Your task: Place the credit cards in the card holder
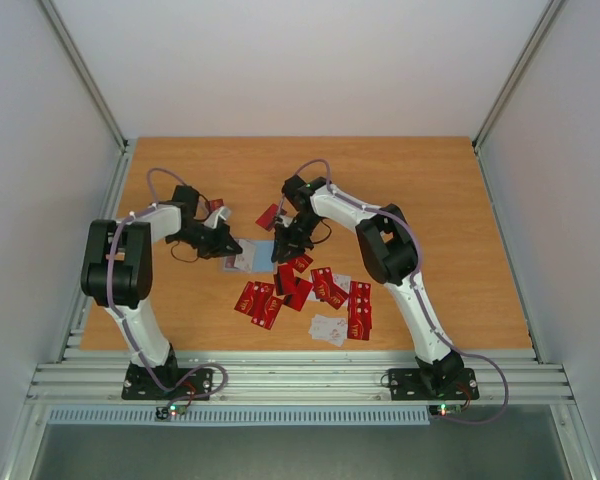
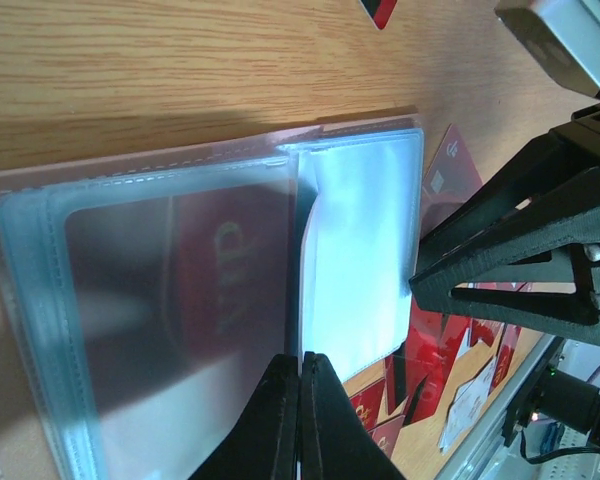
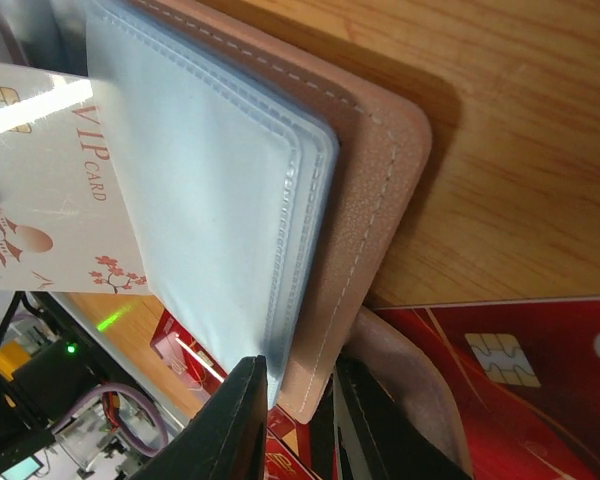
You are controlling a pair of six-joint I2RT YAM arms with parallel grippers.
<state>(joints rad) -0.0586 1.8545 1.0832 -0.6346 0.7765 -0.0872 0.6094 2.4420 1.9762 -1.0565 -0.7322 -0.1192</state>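
The card holder (image 1: 242, 257) lies open between both arms, its clear sleeves (image 2: 180, 300) showing a red credit card (image 2: 225, 250) inside. My left gripper (image 2: 302, 362) is shut on the edge of a white VIP card. My right gripper (image 3: 302, 400) is closed around the stack of clear sleeves (image 3: 220, 200) and one tan cover leaf (image 3: 370, 200); the other tan flap curls outside its right finger (image 3: 370, 430). The white VIP card (image 3: 50, 190) sticks out behind the sleeves. Several red credit cards (image 1: 315, 290) lie loose in front of the holder.
A red card with a chip (image 3: 520, 385) lies under the holder on the wooden table (image 1: 430, 200). Two single red cards (image 1: 215, 205) (image 1: 269, 215) lie behind the grippers. White-faced cards (image 1: 328, 328) lie near the front edge. The right gripper's black frame (image 2: 520, 260) stands close beside the sleeves.
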